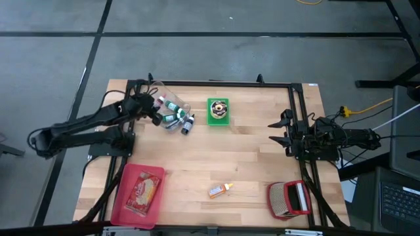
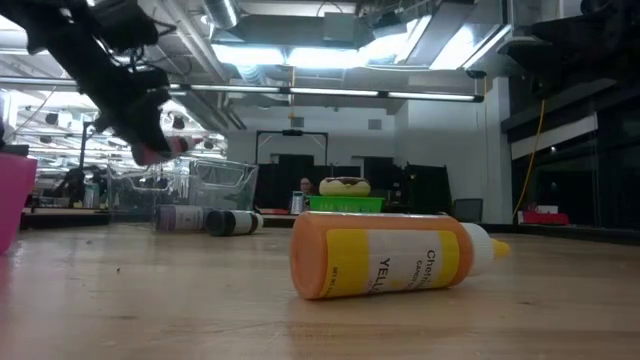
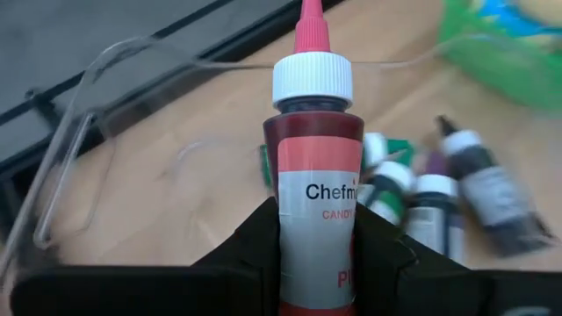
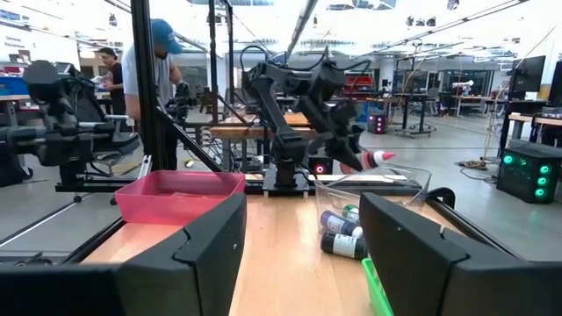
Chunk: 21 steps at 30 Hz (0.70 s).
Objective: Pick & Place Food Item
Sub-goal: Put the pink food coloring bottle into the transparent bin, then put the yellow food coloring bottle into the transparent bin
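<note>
My left gripper [image 1: 153,109] is shut on a small bottle of red colouring [image 3: 312,167] with a white cap and a pink tip. It holds the bottle above the near-left rim of a clear plastic bin [image 1: 172,97] at the table's far left. Several dark bottles with white caps [image 1: 178,119] lie on their sides in and beside the bin. An orange bottle with a yellow label [image 1: 220,190] lies on its side near the table's front. My right gripper [image 1: 272,131] waits open at the table's right side, holding nothing. My left gripper pinches the bottle's labelled body [image 3: 309,230] between its two fingers [image 3: 250,241], below the white cap. The bottle lies along the fingers, its pink tip [image 4: 381,157] pointing away from the wrist and slanting slightly up. It is lifted clear of table and bin.
A green tub with a doughnut [image 1: 218,111] stands right of the bin. A pink tray [image 1: 125,200] with a packaged food item sits at the front left, and a red and white object [image 1: 289,198] at the front right. A person stands in the room beyond the table.
</note>
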### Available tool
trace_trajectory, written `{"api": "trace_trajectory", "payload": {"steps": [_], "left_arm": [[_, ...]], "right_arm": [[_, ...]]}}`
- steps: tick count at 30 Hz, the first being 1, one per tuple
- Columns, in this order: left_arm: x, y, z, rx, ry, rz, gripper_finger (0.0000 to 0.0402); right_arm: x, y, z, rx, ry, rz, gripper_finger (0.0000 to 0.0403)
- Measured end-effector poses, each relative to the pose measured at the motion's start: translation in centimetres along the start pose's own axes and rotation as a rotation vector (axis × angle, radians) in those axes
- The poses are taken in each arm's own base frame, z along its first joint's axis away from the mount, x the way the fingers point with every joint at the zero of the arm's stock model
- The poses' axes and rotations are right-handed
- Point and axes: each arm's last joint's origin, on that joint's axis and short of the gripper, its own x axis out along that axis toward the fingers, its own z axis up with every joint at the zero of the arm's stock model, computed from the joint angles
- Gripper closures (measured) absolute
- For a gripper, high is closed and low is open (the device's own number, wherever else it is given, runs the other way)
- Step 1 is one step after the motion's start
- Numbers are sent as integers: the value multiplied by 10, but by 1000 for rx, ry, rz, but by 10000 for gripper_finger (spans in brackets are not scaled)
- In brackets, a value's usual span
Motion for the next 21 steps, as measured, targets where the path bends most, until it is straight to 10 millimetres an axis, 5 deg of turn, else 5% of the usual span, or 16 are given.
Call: {"api": "trace_trajectory", "payload": {"steps": [8, 21], "left_arm": [[14, 17, 1, -73, 58, 145, 265], [14, 4, 12, -87, -27, -108, 180]], "right_arm": [[0, 0, 0, 0, 0, -1, 176], [0, 0, 0, -1, 0, -1, 176]]}}
